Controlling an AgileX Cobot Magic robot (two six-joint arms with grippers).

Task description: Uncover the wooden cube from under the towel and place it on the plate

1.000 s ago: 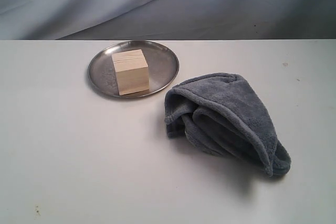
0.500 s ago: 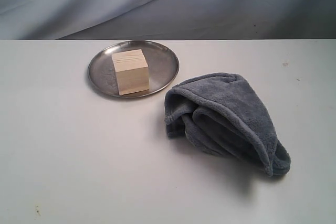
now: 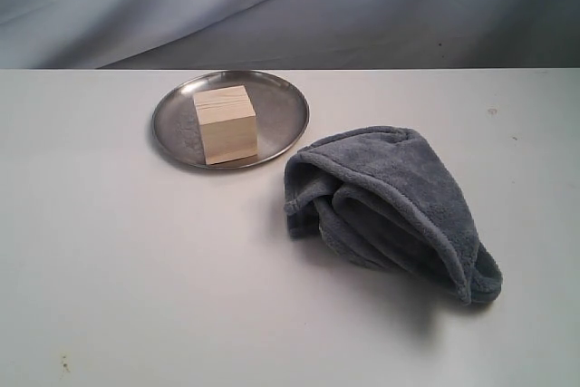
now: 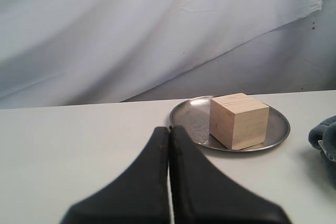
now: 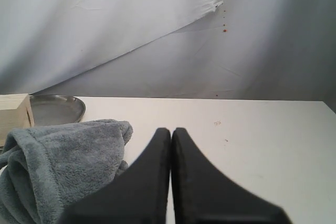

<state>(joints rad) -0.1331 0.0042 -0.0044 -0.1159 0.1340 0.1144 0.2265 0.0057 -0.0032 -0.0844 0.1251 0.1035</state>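
The pale wooden cube [image 3: 226,124] stands uncovered on the round steel plate [image 3: 281,108] at the back left of the table. To its right the grey towel [image 3: 399,201] lies crumpled in a heap. Neither arm shows in the exterior view. In the left wrist view my left gripper [image 4: 169,129] is shut on nothing, well short of the plate [image 4: 273,132] and the cube [image 4: 239,120]. In the right wrist view my right gripper [image 5: 171,130] is shut and empty beside the towel [image 5: 58,166], with a corner of the cube [image 5: 13,116] and the plate [image 5: 58,108] behind it.
A white table [image 3: 136,269] carries everything. A wrinkled blue-grey backdrop cloth [image 3: 290,6] hangs behind its far edge.
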